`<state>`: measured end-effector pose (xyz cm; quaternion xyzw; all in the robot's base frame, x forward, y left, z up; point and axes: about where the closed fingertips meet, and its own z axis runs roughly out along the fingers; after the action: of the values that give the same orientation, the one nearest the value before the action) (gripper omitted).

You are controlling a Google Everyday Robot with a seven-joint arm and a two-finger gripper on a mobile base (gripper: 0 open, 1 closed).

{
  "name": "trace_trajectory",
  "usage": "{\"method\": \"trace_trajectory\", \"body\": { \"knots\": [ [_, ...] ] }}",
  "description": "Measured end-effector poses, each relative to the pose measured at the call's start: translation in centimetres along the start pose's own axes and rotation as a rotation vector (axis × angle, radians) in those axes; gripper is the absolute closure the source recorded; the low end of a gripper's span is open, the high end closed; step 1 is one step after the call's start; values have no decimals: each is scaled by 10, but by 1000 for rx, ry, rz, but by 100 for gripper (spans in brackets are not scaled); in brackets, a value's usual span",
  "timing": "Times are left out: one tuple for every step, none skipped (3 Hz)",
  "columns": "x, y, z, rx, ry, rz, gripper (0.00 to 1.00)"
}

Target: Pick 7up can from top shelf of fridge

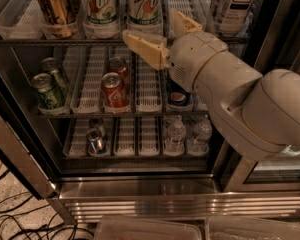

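Fridge point(140, 200): 7up can point(142, 4) above end effector point(163, 34)

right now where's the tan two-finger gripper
Camera view, upper centre: tan two-finger gripper, open, at the front edge of the top wire shelf, beside the right silvery-white 7up can.

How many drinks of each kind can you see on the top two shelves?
7up cans: 2
Bronze-gold can: 1
Tea container: 1
Green cans: 2
Red cans: 2
Blue can: 1
Total: 9
The gripper, open, sits at the top shelf edge.
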<state>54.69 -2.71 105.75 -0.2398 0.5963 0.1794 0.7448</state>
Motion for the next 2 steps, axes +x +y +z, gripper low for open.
{"method": "trace_trajectory", "body": {
  "knots": [
    [-1, -8, 10, 0, 1, -1, 27],
    [1, -15, 23, -3, 7, -1, 27]
  ]
}}
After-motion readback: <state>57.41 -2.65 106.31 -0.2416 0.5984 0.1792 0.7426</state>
